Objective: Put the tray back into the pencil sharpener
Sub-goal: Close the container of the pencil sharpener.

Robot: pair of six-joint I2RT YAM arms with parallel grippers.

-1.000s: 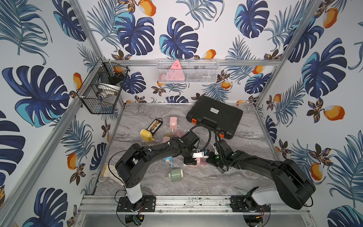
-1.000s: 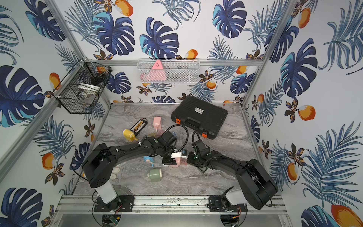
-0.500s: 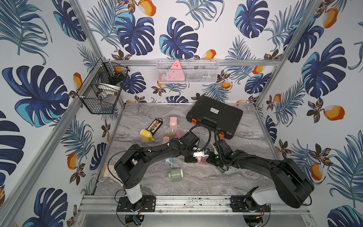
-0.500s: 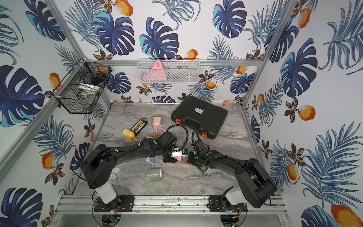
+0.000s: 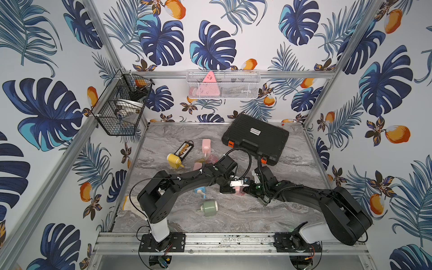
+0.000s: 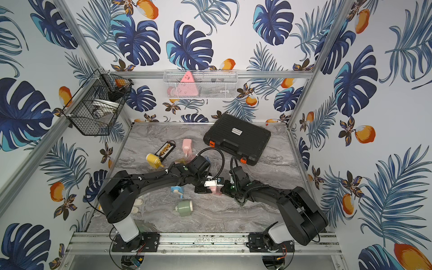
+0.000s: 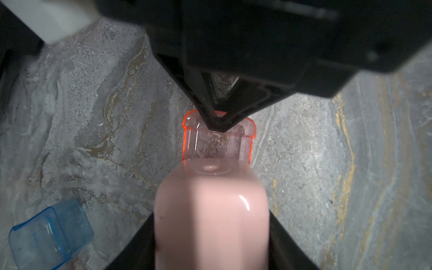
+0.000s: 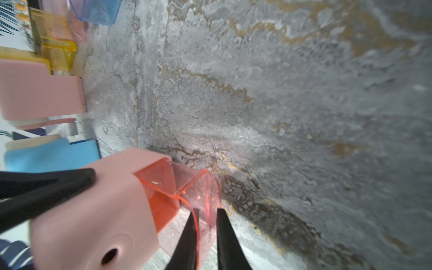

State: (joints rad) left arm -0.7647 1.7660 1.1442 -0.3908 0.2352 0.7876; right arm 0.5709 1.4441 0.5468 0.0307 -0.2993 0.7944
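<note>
A robot test booth in a lab: aluminium frame (image 5: 233, 74) holding leaf-print wall panels (image 5: 210, 35), marble-look desk (image 5: 245, 215), robot arms (image 5: 177, 182) bolted to a rail (image 5: 233, 240) at six o'clock, wire baskets (image 5: 121, 109) at ten and twelve.

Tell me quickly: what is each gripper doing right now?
Left gripper: closed on the pink pencil sharpener.
Right gripper: closed on the end wall of the clear red tray.
</note>
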